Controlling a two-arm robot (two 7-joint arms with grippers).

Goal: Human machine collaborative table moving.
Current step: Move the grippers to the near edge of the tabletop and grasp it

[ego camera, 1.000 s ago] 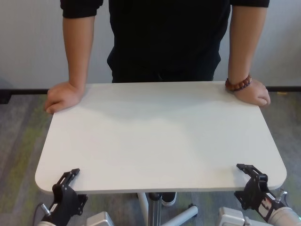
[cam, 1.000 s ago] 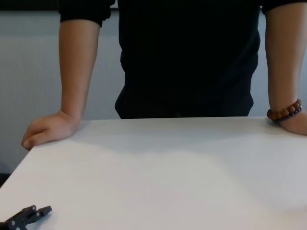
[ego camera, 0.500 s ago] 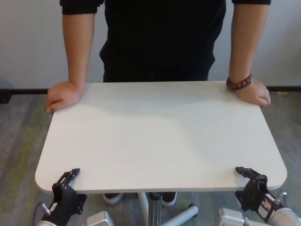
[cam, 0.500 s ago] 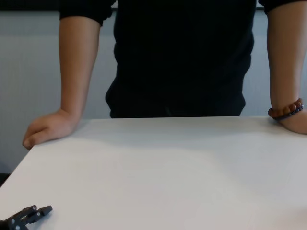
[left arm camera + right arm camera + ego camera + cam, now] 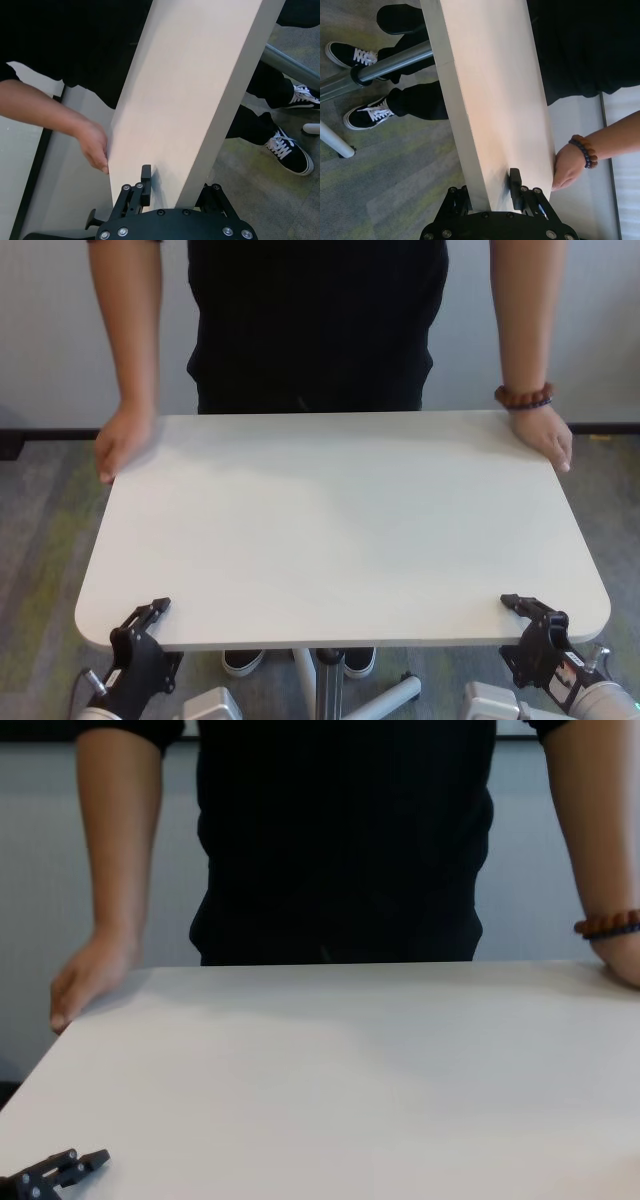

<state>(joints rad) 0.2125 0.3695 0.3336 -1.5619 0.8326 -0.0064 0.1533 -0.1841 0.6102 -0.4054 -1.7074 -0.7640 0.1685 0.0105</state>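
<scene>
Your left pincer (image 5: 150, 625) at the lower left of the head view and your right pincer (image 5: 528, 618) at the lower right are each clenched on the near edge of the desk (image 5: 340, 525), one finger above the top and one beneath, as both wrist views show. The desk fills the middle of the frame. At its far corners the human (image 5: 318, 325) rests a hand on each side. So the grip looks made; the carrying itself seems left to do.
</scene>
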